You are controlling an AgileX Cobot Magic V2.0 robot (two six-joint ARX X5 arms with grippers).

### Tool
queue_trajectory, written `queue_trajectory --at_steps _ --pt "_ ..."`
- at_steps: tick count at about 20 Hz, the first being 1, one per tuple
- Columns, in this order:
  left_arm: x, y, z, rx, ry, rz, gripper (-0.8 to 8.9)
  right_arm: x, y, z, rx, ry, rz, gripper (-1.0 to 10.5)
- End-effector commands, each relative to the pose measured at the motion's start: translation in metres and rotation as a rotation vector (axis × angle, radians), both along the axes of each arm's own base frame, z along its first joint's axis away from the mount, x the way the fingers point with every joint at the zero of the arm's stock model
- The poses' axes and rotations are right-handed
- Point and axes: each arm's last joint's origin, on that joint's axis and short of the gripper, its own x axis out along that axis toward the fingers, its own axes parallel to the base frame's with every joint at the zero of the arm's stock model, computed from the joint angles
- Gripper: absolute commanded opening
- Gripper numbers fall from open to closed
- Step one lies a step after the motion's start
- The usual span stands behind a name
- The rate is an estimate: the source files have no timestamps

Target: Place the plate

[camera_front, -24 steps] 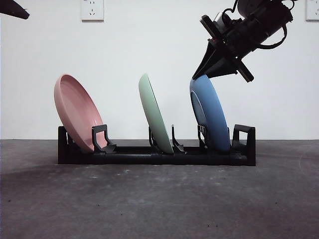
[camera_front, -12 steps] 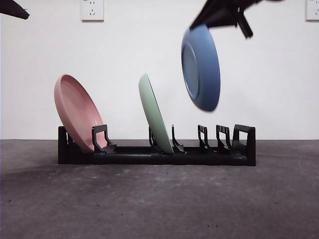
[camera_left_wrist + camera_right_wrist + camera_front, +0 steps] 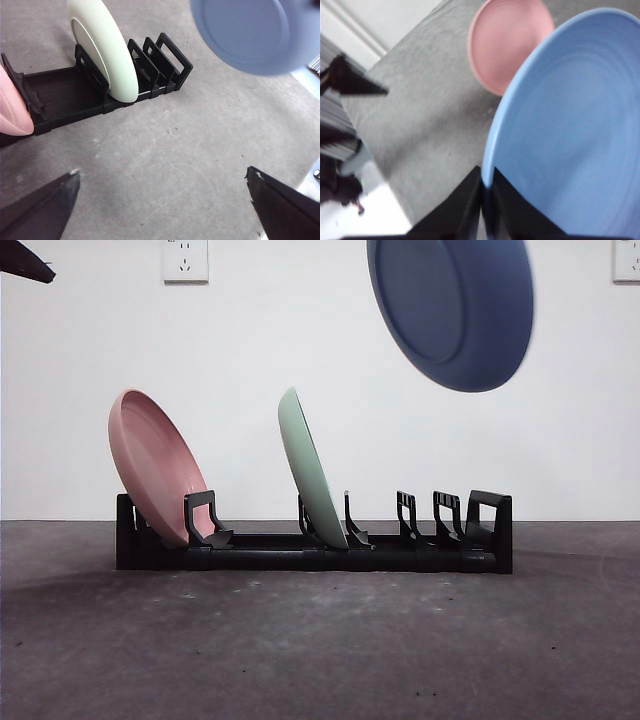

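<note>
Blue plate [image 3: 452, 310] is hanging high in the air, pinched by its rim in the closed right end effector [image 3: 486, 192] well above the black rack [image 3: 315, 545], and that thin edge grip is risking a slip onto the bench [image 3: 320, 640] below.

A plain white wall [image 3: 250, 340] with a socket [image 3: 185, 259] backs the dark grey tabletop [image 3: 300, 640].

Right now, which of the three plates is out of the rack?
The blue plate: it hangs in the air above the rack, clamped at its rim by the right gripper. The pink plate and green plate stand in slots.
</note>
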Motion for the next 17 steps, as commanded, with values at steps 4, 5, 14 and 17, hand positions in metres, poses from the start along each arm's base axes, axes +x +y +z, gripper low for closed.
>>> queue_trajectory --at_steps 4,5,14,17 --pt "0.000 -0.001 0.005 -0.001 -0.016 -0.008 5.30 -0.052 0.010 -0.045 -0.190 -0.014 0.036 0.1" --pt "0.000 -0.001 0.005 -0.001 -0.016 -0.008 5.30 -0.060 0.013 -0.051 -0.213 -0.012 0.040 0.1" --pt "0.002 -0.001 0.004 0.001 -0.009 -0.007 5.30 -0.114 0.076 -0.100 -0.448 -0.071 0.059 0.1" --pt "0.001 -0.001 0.005 0.001 -0.009 -0.007 5.30 -0.123 0.101 -0.119 -0.529 -0.091 0.067 0.1"
